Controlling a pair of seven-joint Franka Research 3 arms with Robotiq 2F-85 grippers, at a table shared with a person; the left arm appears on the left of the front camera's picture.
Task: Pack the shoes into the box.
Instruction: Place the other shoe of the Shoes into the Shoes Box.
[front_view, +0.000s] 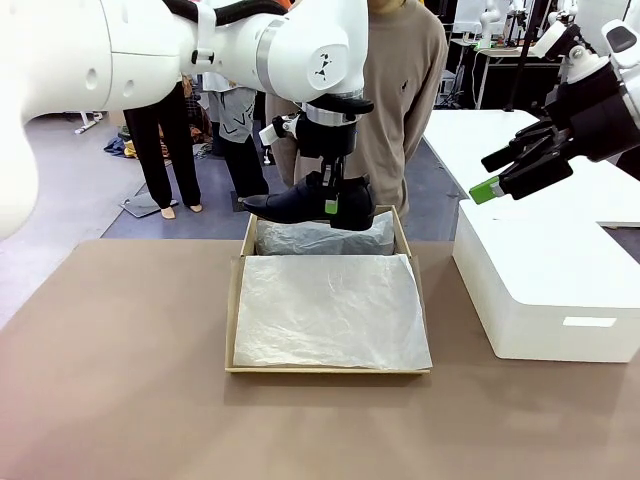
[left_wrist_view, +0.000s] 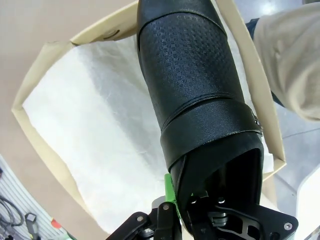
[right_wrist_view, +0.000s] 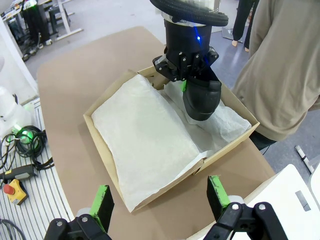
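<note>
One glossy black shoe (front_view: 300, 204) hangs level above the far end of the tan cardboard box (front_view: 236, 300), toe pointing to picture left. My left gripper (front_view: 336, 196) is shut on the shoe's heel rim from above. The left wrist view looks down the shoe (left_wrist_view: 195, 85) into the box (left_wrist_view: 30, 125), with a green pad (left_wrist_view: 169, 187) pressed against the heel wall. Crinkled white tissue paper (front_view: 330, 310) covers the inside of the box. My right gripper (front_view: 497, 172) hovers open at the right, above the white box. Its wrist view shows its green fingertips (right_wrist_view: 102, 200) apart, and the shoe (right_wrist_view: 202, 97) over the box (right_wrist_view: 92, 122).
A large smooth white box (front_view: 545, 290) stands on the brown table to the right of the cardboard box. A person in a beige sweater (front_view: 405, 90) stands at the far edge, right behind the box. Bare table lies to the left and in front.
</note>
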